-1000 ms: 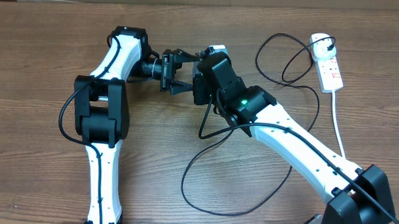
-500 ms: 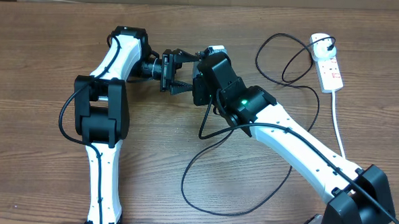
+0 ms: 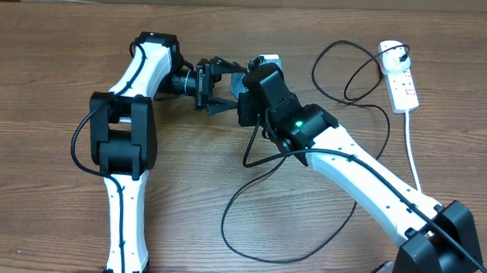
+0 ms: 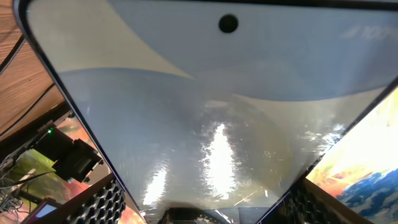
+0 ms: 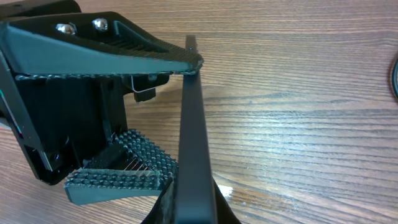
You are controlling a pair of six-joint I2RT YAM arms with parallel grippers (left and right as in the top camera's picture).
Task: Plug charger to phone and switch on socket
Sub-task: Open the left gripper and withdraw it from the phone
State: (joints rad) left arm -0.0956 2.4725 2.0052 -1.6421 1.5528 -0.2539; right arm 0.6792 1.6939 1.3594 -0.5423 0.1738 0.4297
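Above the far middle of the table (image 5: 311,124), between both arms, the phone (image 4: 211,124) is held in the air. The right pincer (image 5: 193,208) is clenched on its thin body. The left pincer (image 5: 183,115) brackets its long sides, though I cannot tell whether its pads press. It is likely rigid, light, glass-slick and fragile, so grip the sides firmly, leaving the short ends free for the charger (image 3: 225,222).
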